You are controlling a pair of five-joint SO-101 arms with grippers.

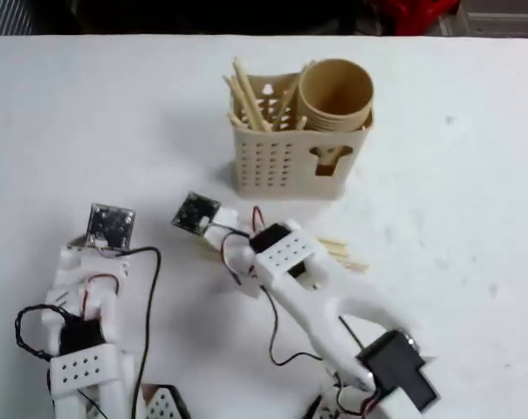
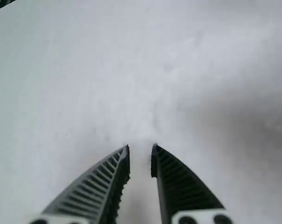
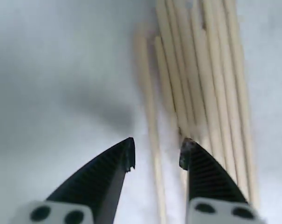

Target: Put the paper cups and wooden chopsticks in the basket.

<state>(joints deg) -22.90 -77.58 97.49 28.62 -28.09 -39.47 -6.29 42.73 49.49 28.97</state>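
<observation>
One right end effector (image 3: 157,154), partly open and empty, tips straddling the outermost of the loose wooden chopsticks (image 3: 201,70). Their long axis runs straight ahead, across its closing line. They lie on the surface (image 1: 473,175) near the basket (image 1: 281,166), arms' side. Also: left end effector (image 2: 140,151), slightly open, empty, farther from the basket.

You can read no text, number, brand or sign anywhere here; the basket (image 1: 264,166) carries only a cut-out hole (image 1: 331,160) in its front wall, which is a shape and no letter. The small square boards (image 1: 111,225) at the arms' wrists are too blurred for you to read any marking.
</observation>
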